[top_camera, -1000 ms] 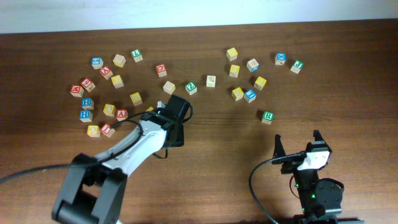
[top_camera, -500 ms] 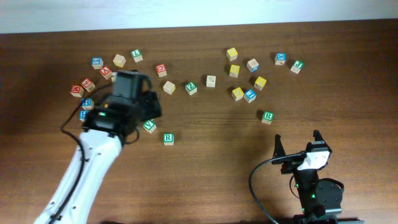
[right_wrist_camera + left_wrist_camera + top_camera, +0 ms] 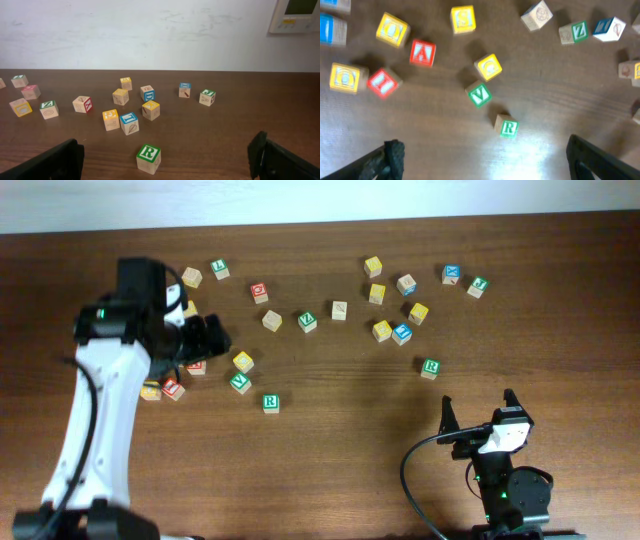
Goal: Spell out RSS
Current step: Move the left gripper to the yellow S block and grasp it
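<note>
A green R cube [image 3: 270,402] lies alone on the table and also shows in the left wrist view [image 3: 508,127]. A second green R cube [image 3: 430,367] sits just ahead of my right gripper [image 3: 480,412]; in the right wrist view this cube [image 3: 149,157] lies between the open fingers' line [image 3: 170,171]. A yellow S cube [image 3: 463,19] shows in the left wrist view, far from my left gripper [image 3: 485,165], which is open and empty. In the overhead view my left gripper [image 3: 203,340] hovers over the left cluster. I cannot read a second S.
A green V cube [image 3: 479,94] and a yellow G cube [image 3: 488,66] lie beside the R. Red A [image 3: 423,52], red H [image 3: 382,82] and yellow cubes crowd the left. Another cluster [image 3: 400,305] lies at the back right.
My left arm has swung away from the table's middle to the back left, and the green R cube it covered now lies uncovered. The right arm has not moved.
</note>
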You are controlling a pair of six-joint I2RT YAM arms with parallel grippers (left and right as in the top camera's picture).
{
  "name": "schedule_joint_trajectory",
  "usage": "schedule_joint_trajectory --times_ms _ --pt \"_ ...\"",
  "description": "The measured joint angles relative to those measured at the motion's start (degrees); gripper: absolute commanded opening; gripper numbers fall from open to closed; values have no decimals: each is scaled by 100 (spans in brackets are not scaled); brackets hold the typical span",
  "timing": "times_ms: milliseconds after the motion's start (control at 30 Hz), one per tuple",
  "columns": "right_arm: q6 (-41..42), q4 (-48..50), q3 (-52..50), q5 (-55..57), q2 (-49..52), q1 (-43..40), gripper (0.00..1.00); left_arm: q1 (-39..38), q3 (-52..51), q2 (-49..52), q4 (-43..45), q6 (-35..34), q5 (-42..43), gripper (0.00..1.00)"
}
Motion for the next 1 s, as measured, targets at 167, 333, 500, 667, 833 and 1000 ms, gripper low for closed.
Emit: schedule_joint_trajectory --times_ms 167,333,500,667,833,1000 --pt "-4 0 0 0 0 -2 98 -59 487 654 404 -33 127 99" --pt "-2 0 0 -2 0 -2 98 -120 492 754 850 -332 168 92" --pt "-4 0 0 0 0 -2 98 -378 527 1016 892 -935 -551 99" --pt "-2 0 0 0 0 0 98 -625 527 1700 1167 -1161 -1368 100" --pt "-2 0 0 -2 0 -2 98 -662 527 2153 1661 -1250 -1764 94" --pt "0 0 0 -2 0 0 98 -662 527 2308 2013 -1257 -1891 96"
